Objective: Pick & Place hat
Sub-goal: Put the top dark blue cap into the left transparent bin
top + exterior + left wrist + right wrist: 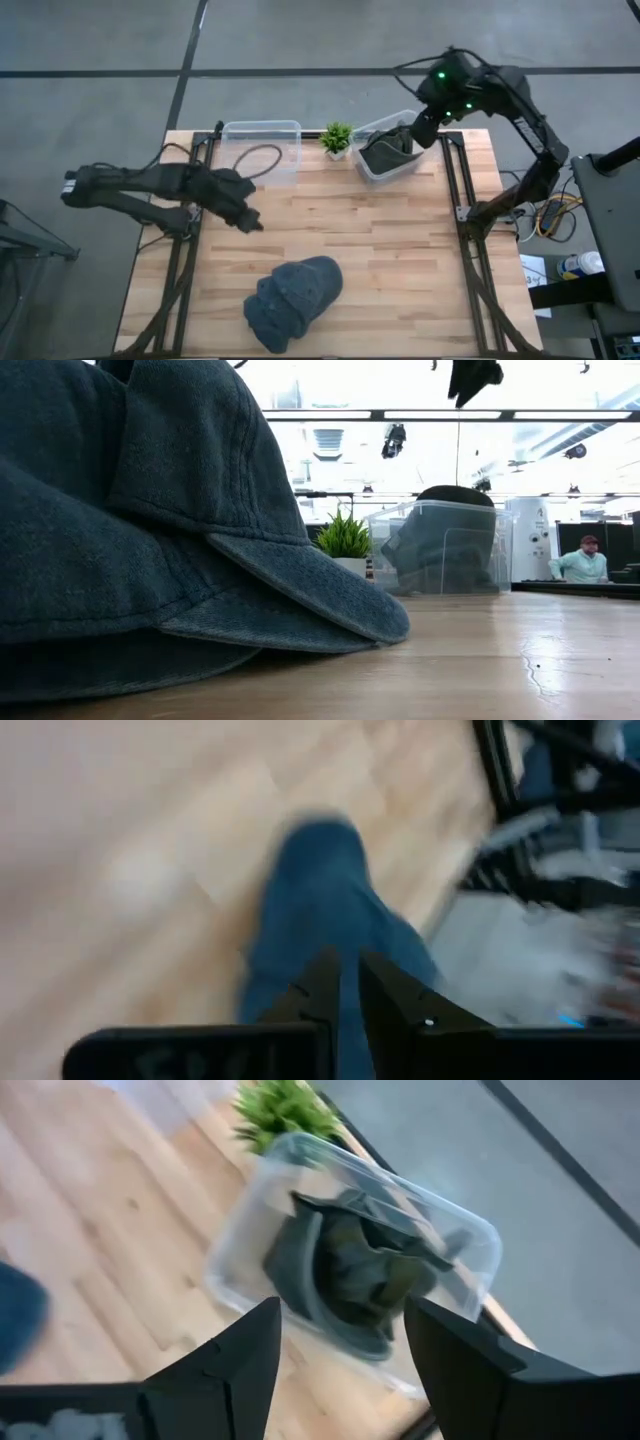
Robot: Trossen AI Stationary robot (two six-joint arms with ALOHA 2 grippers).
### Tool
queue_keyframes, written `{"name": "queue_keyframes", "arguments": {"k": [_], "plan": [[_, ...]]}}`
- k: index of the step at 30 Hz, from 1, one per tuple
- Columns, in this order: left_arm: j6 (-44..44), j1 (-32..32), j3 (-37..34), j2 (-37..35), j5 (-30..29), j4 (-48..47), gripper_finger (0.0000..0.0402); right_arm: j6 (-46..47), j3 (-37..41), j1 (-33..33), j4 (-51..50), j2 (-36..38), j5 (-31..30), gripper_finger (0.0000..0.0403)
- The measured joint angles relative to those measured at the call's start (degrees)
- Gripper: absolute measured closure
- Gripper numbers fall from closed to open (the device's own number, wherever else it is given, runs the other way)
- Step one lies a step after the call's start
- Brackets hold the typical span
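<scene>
Two blue denim hats [292, 297] stacked at the near middle of the wooden table [400, 260], brims overlapping, filling most of the low view [150, 520]. A third, dark grey hat [385, 153] lying crumpled inside the clear bin [372, 131] at the far right of the table, seen through the bin's wall in the low view [445, 545] and from above in the right wrist view [350, 1275]. Right gripper [424, 127] hanging well above that bin's right side, jaws half open and empty, the grey hat below and between the two fingers [245, 1365] without touching either. Left gripper [250, 222] over bare table left of centre, jaws nearly together with only a narrow slit showing and nothing between them; in the left wrist view the blue hats [320, 920] straight ahead of the fingertips [320, 982], apart from them. A second clear bin [262, 130] at the far left-centre, empty. Small green potted plant [336, 138] between the two bins, also visible in the low view [345, 540] and the right wrist view [280, 1105]. A person [583, 563] in the room behind, far right of the low view.
</scene>
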State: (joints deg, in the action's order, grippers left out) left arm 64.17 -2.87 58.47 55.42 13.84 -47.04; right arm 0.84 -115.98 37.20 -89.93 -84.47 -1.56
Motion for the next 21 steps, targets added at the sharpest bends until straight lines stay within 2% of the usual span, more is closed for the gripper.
{"name": "queue_keyframes", "arguments": {"k": [4,7,11,15,21], "plan": [[6.85,-3.58,-0.55,3.98,9.1,-0.07,0.0365,0.51,0.57,-0.82,-0.06,2.97,0.25,0.0179],[11.72,-6.1,-0.71,6.74,12.42,0.55,0.0354,0.51,2.18,-0.86,-0.09,5.2,0.11,0.0165],[19.61,-8.78,-0.54,9.52,12.69,2.31,0.0322,0.04,4.93,-0.88,0.59,8.02,0.12,0.0144],[27.64,-10.01,-0.64,12.72,11.99,5.01,0.0275,-1.26,8.61,-0.86,2.9,10.64,0.1,0.0124],[38.82,-11.47,-0.65,17.83,7.03,11.18,0.0216,-1.85,13.57,-0.86,6.2,13.53,0.13,0.0105]]}}
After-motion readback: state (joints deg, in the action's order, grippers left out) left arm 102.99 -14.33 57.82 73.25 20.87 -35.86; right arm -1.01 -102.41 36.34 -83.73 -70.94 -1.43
